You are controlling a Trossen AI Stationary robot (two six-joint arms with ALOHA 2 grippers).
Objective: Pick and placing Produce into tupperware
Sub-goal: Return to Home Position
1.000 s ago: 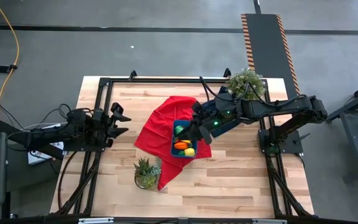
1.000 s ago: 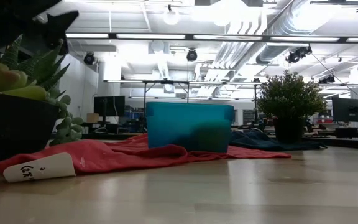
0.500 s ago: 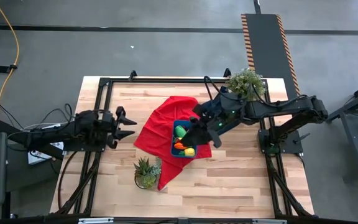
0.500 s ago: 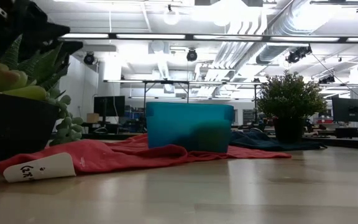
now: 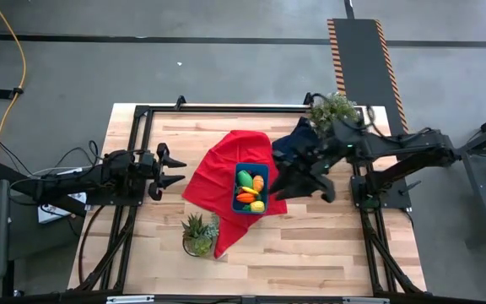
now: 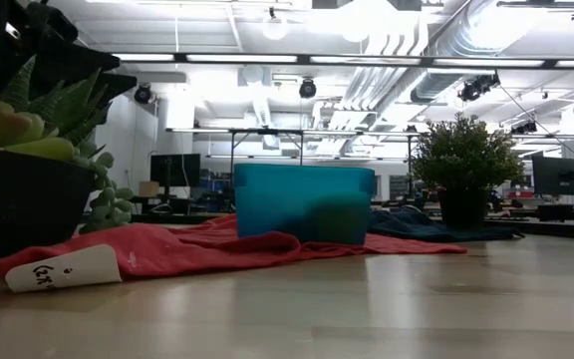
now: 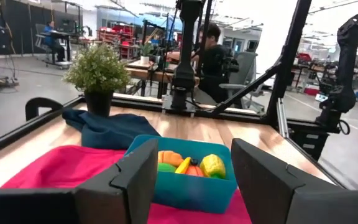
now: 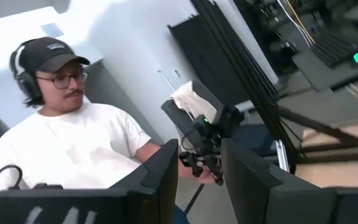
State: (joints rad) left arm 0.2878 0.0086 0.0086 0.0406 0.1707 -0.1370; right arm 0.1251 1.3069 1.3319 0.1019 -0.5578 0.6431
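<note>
Teal plastic tub (image 7: 191, 186) holds toy produce (image 7: 211, 165), likely light and slick; I'd grip its stiff rim. Both arms' jaws stand apart.

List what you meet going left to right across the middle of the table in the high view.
left gripper, open → red cloth → tupperware holding the produce → right gripper, open
</note>
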